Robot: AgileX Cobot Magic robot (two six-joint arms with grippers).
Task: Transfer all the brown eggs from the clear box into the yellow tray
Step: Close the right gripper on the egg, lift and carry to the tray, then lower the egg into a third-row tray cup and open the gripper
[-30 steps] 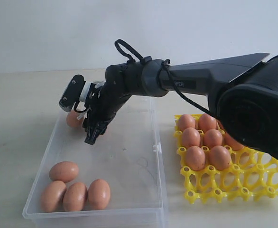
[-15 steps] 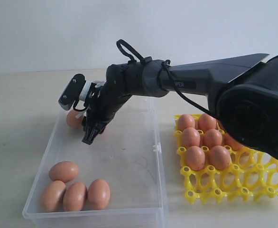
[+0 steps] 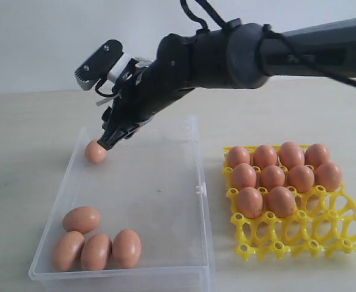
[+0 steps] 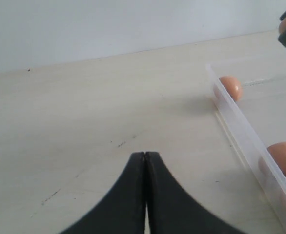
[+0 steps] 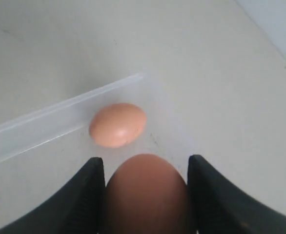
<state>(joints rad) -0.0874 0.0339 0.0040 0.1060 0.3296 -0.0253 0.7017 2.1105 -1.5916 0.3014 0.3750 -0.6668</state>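
We see the right gripper (image 3: pixel 109 139) hanging above the far left corner of the clear box (image 3: pixel 166 207), its fingers closed on one brown egg (image 5: pixel 145 192) that fills the gap between them; in the exterior view that egg is hidden behind the fingers. A lone egg (image 3: pixel 96 151) lies on the box floor in that same far left corner, against the wall, just below the fingertips and apart from the held one. Four more eggs (image 3: pixel 96 250) huddle in the near left corner of the box, touching one another. The yellow tray (image 3: pixel 311 234) sits just beside the box's right wall, the side with the clasp tab (image 3: pixel 199 190); ten eggs (image 3: pixel 272 177) fill its far cells in rows of four, four and two. The left gripper (image 4: pixel 145 163) hovers over the table (image 4: pixel 84 122) outside the box's left wall, its jaws pressed together tip to tip.
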